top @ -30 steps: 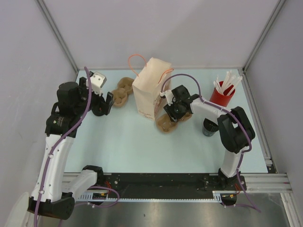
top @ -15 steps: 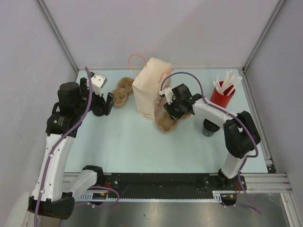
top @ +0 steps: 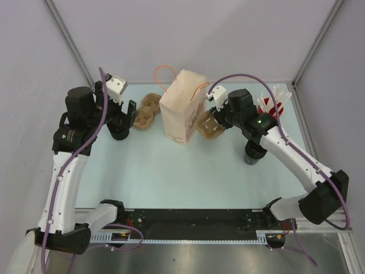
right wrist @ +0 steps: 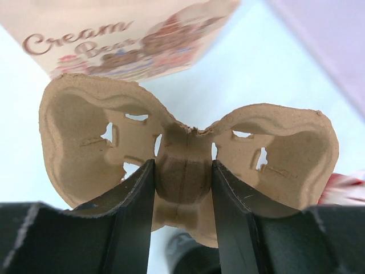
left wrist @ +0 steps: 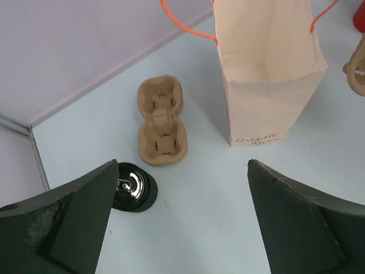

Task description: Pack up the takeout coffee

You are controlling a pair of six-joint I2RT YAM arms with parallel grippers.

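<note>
Close up, the right gripper [right wrist: 183, 168] pinches the middle of the cardboard tray [right wrist: 80, 137]; from above, the wide-open left gripper [left wrist: 181, 168] half hides a black cup [left wrist: 132, 193].

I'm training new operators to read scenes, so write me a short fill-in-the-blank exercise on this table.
1. The right tool is shut on a cardboard cup carrier that has ____ cup pockets.
2. The handles of the paper bag are ____.
3. The left tool hovers with its jaws ____ beside a black cup.

Missing words: two; orange; open
</note>
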